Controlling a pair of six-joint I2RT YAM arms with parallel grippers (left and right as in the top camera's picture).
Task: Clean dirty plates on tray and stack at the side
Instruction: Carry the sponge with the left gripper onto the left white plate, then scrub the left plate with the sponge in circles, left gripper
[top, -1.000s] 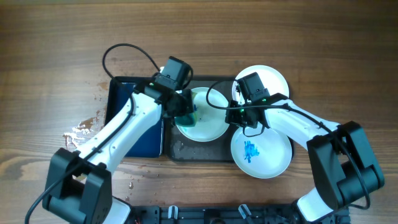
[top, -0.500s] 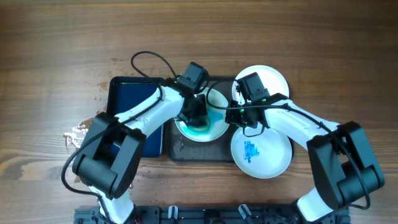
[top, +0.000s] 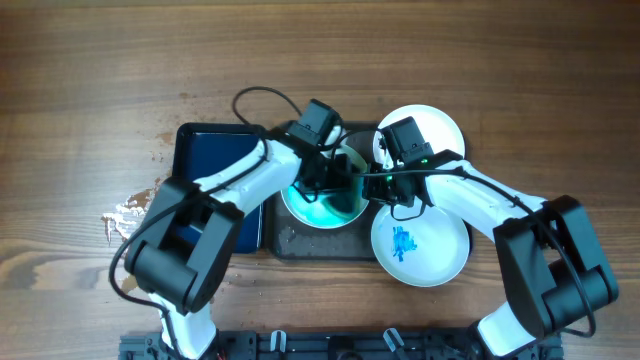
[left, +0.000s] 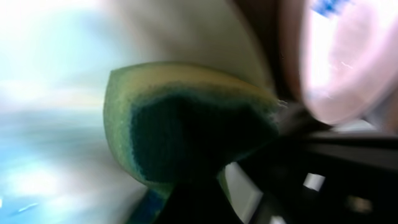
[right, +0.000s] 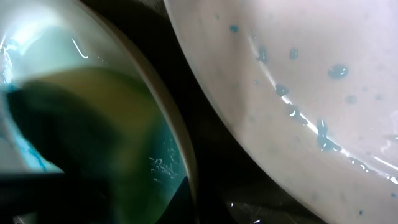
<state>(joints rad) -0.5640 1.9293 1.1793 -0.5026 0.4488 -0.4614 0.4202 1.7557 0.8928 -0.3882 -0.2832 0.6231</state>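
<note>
The dark grey tray (top: 300, 245) sits mid-table. The middle dirty plate (top: 325, 212) lies on it, covered in a teal wash. My left gripper (top: 332, 180) is over that plate, shut on a yellow-green sponge (left: 186, 124) pressed to the plate; the left wrist view is blurred. My right gripper (top: 382, 188) is shut on this plate's right rim (right: 180, 155). A second plate (top: 420, 245) with a blue smear lies front right, half off the tray. A third white plate (top: 430, 122) lies back right. A plate with blue drops (right: 298, 74) fills the right wrist view's upper right.
A smaller dark blue tray (top: 205, 170) lies just left of the grey tray. Water spots and a small wet patch (top: 130, 210) mark the wood left of it. Bare wood-grain tabletop (top: 540, 100) extends to the right and far side.
My left gripper has swept the sponge from the plate's left edge rightward across it, spreading teal wash over the plate. The right arm and the other two plates have not moved.
</note>
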